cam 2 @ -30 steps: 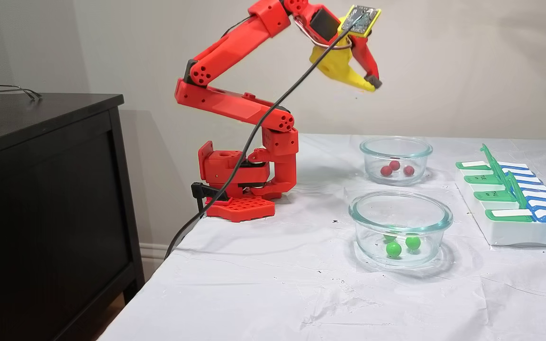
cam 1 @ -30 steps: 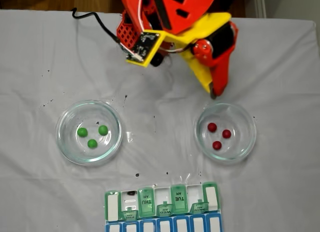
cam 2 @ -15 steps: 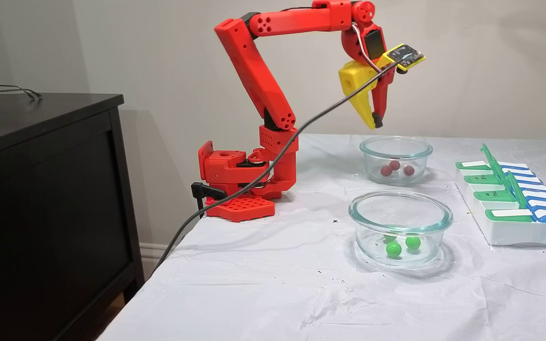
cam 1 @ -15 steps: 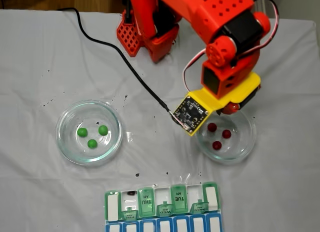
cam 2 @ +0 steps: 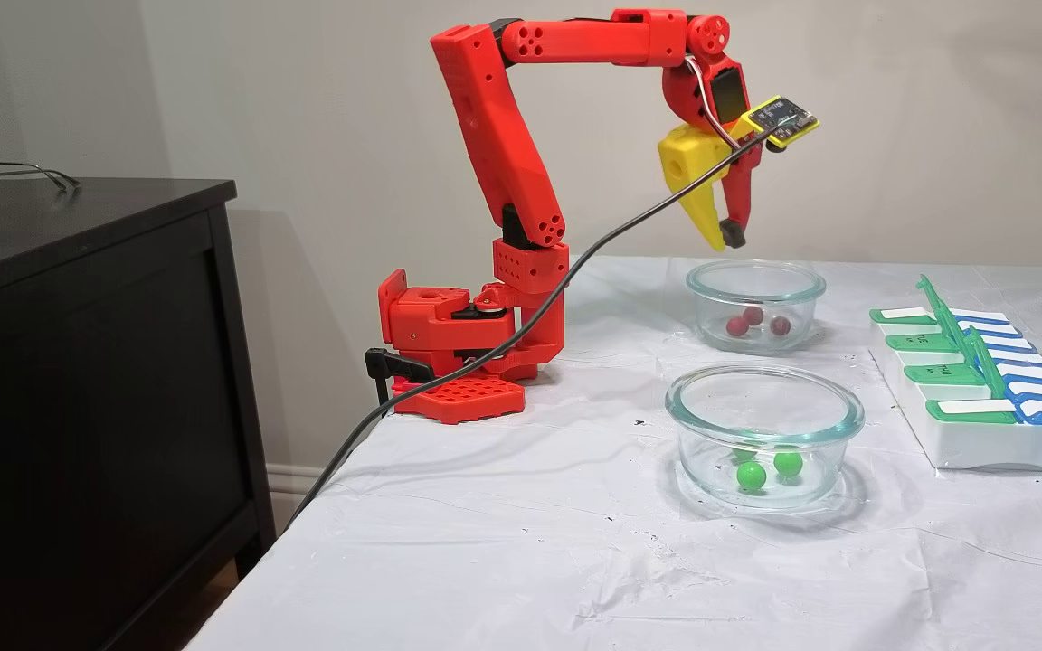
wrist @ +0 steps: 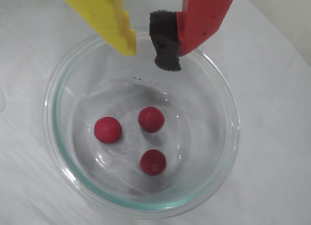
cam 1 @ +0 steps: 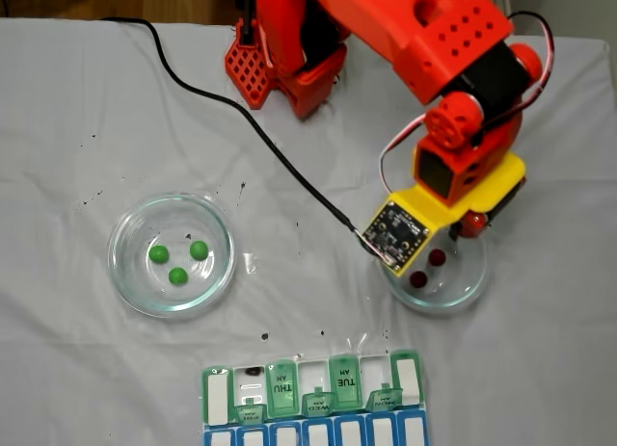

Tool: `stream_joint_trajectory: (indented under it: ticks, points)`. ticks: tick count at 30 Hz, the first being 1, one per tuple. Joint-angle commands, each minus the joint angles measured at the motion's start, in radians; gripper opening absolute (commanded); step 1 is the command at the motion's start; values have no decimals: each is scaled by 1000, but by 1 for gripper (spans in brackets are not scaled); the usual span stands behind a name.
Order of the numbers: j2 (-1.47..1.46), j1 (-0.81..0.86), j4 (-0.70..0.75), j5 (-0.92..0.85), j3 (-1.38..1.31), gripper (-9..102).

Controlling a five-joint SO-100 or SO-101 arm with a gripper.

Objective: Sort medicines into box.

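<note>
While empty jaws gape narrowly above: three red balls (wrist: pixel 151 119) in one bowl (wrist: pixel 228 137).

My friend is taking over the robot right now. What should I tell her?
Gripper: empty, slightly open, hovering above the bowl of red balls, not yet inside it.
Three red balls lie in that bowl; three green balls lie in the other bowl.
The pill box sits at the table's near edge in a fixed view, some green lids flipped up.
Done: no balls visible in the box.
Left: pick and sort all six.
</note>
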Motion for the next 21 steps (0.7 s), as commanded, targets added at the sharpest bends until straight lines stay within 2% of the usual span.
stream_joint_trajectory:
  ticks: [1,21]
  points:
    - [-5,14,-66,9,-51,12]
    - [-150,26,-190,43,9,10]
